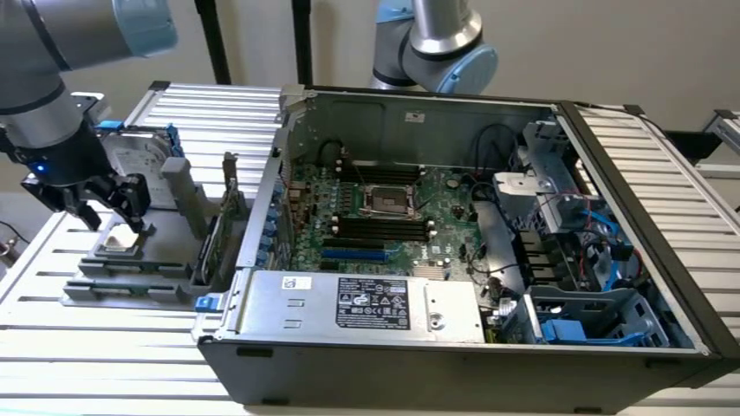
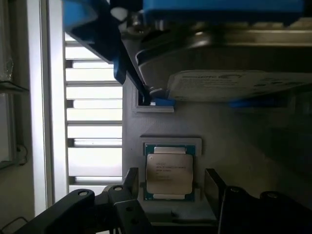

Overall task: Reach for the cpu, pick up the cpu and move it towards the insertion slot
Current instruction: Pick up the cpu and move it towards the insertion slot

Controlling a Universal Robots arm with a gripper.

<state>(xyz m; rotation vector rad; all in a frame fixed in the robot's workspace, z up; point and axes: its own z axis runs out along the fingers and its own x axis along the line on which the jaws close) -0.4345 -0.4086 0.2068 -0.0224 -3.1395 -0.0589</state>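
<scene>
At the exterior view's left the jaws hang open, gripping nothing, straddling the cpu [image 1: 117, 239] in its grey holder [image 1: 139, 282]. I'd want them centred and level, closing on opposite edges. The insertion slot [image 1: 387, 200] sits well apart to that view's right, inside the case [image 1: 463, 368].
</scene>
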